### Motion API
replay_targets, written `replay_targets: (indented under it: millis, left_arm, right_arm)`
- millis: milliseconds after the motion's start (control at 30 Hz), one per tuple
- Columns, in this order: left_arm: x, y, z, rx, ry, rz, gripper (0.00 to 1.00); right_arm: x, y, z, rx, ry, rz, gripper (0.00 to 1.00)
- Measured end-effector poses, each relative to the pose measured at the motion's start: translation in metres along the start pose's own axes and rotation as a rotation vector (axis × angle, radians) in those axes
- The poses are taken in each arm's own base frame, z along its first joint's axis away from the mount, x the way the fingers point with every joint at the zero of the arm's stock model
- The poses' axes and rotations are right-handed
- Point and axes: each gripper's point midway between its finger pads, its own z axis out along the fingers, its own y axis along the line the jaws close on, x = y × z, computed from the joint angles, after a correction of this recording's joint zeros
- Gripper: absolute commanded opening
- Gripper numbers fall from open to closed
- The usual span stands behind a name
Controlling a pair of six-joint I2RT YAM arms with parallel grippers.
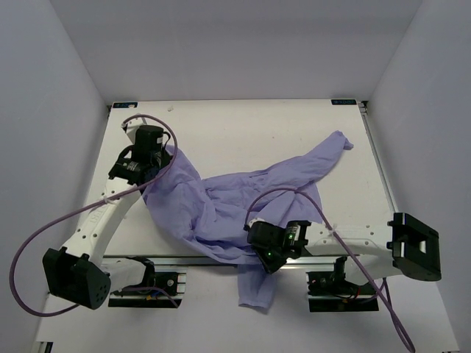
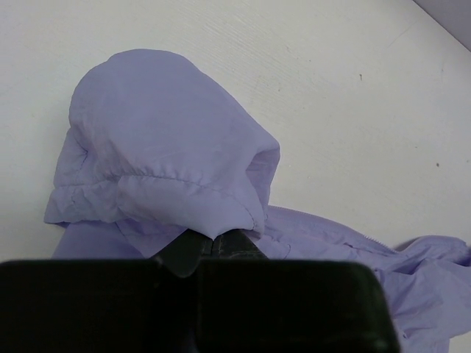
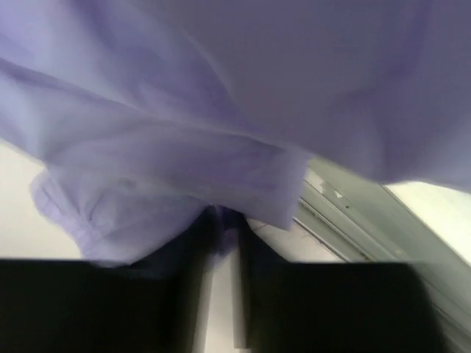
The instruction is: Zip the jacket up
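Observation:
The lavender jacket [image 1: 221, 202] lies crumpled across the middle of the table. One sleeve reaches to the back right, and a part hangs over the front edge. My left gripper [image 1: 149, 170] is shut on the jacket's left end. In the left wrist view its fingers [image 2: 235, 244] pinch fabric just below the hood [image 2: 165, 140]. My right gripper [image 1: 263, 248] is shut on the jacket's near edge. In the right wrist view the jacket [image 3: 221, 110] fills much of the view above the dark fingertips [image 3: 210, 220]. A zipper edge [image 2: 346, 232] shows to the right of the hood.
White walls enclose the table on three sides. A metal rail [image 1: 184, 259] runs along the front edge and also shows in the right wrist view [image 3: 353, 213]. Purple cables [image 1: 44, 228] loop from both arms. Bare white tabletop [image 1: 243, 129] lies behind the jacket.

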Motion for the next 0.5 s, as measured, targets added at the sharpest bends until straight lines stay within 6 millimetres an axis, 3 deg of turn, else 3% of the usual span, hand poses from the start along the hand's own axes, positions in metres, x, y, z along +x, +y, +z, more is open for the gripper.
replay_targets:
  millis: [33, 133, 200, 333, 500]
  left_arm:
    - [0.0, 0.001, 0.001, -0.006, 0.001, 0.002, 0.0]
    - [0.002, 0.003, 0.003, -0.022, 0.004, 0.008, 0.0]
    - [0.002, 0.005, 0.005, -0.037, 0.01, 0.015, 0.0]
    - [-0.006, 0.001, 0.007, -0.047, -0.008, 0.012, 0.0]
    - [-0.022, -0.006, 0.009, -0.057, -0.048, 0.002, 0.0]
  right_arm:
    - [-0.002, -0.003, 0.001, 0.021, -0.004, 0.005, 0.0]
    - [-0.021, -0.011, -0.009, 0.083, -0.056, 0.021, 0.0]
    - [-0.058, -0.015, -0.03, 0.105, -0.162, 0.059, 0.0]
    - [-0.152, -0.051, -0.104, 0.12, -0.489, 0.198, 0.0]
    - [-0.225, -0.135, -0.204, 0.262, -0.801, 0.338, 0.0]
